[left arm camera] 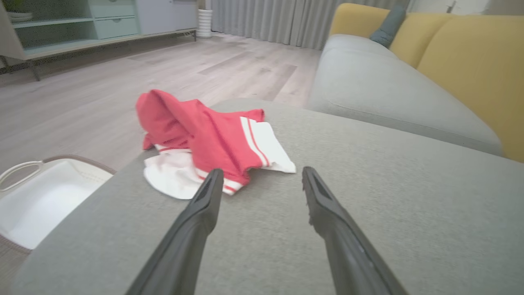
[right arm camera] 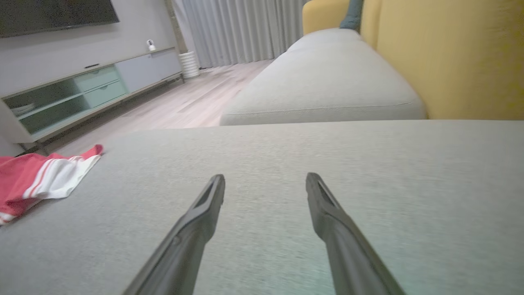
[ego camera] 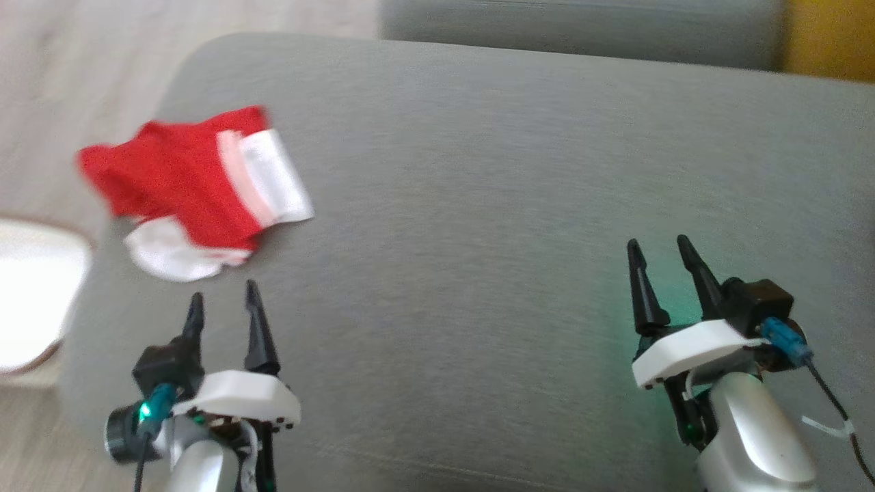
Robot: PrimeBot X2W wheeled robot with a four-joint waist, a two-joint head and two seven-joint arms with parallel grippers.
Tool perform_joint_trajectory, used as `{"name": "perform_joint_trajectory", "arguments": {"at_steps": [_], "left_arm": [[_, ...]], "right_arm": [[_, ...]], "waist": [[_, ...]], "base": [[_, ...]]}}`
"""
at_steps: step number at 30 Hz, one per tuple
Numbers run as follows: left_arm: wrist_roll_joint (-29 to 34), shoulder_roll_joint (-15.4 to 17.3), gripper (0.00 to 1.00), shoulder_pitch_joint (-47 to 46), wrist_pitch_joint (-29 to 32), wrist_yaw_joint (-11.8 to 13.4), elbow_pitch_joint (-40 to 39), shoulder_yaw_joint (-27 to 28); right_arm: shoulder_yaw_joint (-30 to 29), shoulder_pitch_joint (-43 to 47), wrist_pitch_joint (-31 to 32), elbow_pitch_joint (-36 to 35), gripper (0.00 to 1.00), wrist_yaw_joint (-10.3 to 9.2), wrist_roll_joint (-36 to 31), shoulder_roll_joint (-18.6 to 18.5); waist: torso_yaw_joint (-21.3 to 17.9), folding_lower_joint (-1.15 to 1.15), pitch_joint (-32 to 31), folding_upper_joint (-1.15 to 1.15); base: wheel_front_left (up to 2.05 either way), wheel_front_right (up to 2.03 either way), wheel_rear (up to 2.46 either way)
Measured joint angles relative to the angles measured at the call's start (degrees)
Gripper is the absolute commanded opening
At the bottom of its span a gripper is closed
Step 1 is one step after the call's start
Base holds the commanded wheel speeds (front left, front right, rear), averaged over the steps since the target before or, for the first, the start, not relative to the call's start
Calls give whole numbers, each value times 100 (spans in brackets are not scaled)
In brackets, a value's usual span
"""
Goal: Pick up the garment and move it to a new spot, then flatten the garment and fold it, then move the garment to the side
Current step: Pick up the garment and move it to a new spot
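Note:
A crumpled red garment [ego camera: 179, 183] with white striped cuffs lies near the left edge of the grey sofa cushion [ego camera: 519, 225]. In the left wrist view the garment [left arm camera: 204, 135] sits just beyond my fingertips. My left gripper [ego camera: 224, 301] hovers open a little short of it, nothing between its fingers. My right gripper [ego camera: 662, 249] is open over bare cushion at the right, far from the cloth. The right wrist view catches the garment [right arm camera: 37, 178] at its left edge, with that gripper [right arm camera: 265, 182] empty.
A white basket [left arm camera: 45, 200] stands on the wooden floor beside the cushion's left edge. A second grey seat [left arm camera: 380, 90] and yellow backrest [left arm camera: 470, 65] lie beyond. A low TV cabinet [right arm camera: 82, 90] stands across the room.

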Motion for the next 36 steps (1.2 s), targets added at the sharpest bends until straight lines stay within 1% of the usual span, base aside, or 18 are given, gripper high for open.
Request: {"name": "perform_joint_trajectory", "arguments": {"at_steps": [5, 6, 7, 10, 13, 15, 16, 19, 21, 24, 27, 29, 36], "left_arm": [[-5, 5, 100, 197, 0, 60, -1, 281], [-4, 2, 100, 319, 1, 65, 16, 460], [-4, 7, 100, 378, 1, 78, 11, 541], [-43, 7, 100, 595, 1, 191, -130, 627], [-108, 8, 100, 747, 1, 192, -183, 679], [-142, 8, 100, 773, 1, 196, -202, 678], [-147, 8, 100, 773, 1, 201, -209, 678], [-277, 8, 100, 748, 1, 51, -133, 728], [-328, 5, 100, 722, 1, 15, -119, 736], [-357, 1, 100, 499, 1, -140, 18, 803], [-356, -7, 100, 69, 1, -328, 202, 928], [-301, -18, 100, -318, 1, -499, 391, 1050], [20, -23, 100, -1649, 0, -966, 1057, 1432]], "right_arm": [[292, -1, 0, 3, 100, 0, 118, 1], [441, -1, 0, 3, 100, 0, 193, 2], [519, -2, 0, 3, 100, 0, 235, 1], [709, -2, 0, 1, 100, 0, 343, 5], [815, -2, 0, 3, 100, 0, 385, 7], [861, -3, 0, 3, 100, 0, 383, 7], [877, -5, 0, 2, 100, 0, 383, 7], [910, -15, 0, 4, 100, 0, 344, 5], [916, -19, 0, 5, 100, 0, 304, 5], [912, -74, 0, -5, 100, 0, 156, 5], [887, -235, 0, -119, 100, 0, 71, -13], [906, -356, 0, -234, 100, 0, 71, -57], [1118, -728, 0, -756, 100, 0, 129, -392]], "waist": [[726, 0, -5, 0], [1008, 0, -7, 0], [1140, 0, -10, 0], [1488, 0, -32, 0], [1749, 0, -43, 0], [1856, 0, -27, 0], [1879, 0, 0, 0], [1854, 0, 112, 0], [1825, 0, 155, 0], [1713, 0, 314, 0], [1582, 0, 525, 0], [1478, 0, 687, 0], [1018, 0, 1216, 0]], "base": [[0, 0, 0], [0, 0, 0], [0, 0, 0], [0, 0, 0], [0, 0, 0], [0, 0, 0], [0, 0, 0], [0, 0, 0], [0, 0, 0], [0, 0, 0], [0, 0, 0], [0, 0, 0], [0, 0, 0]]}}
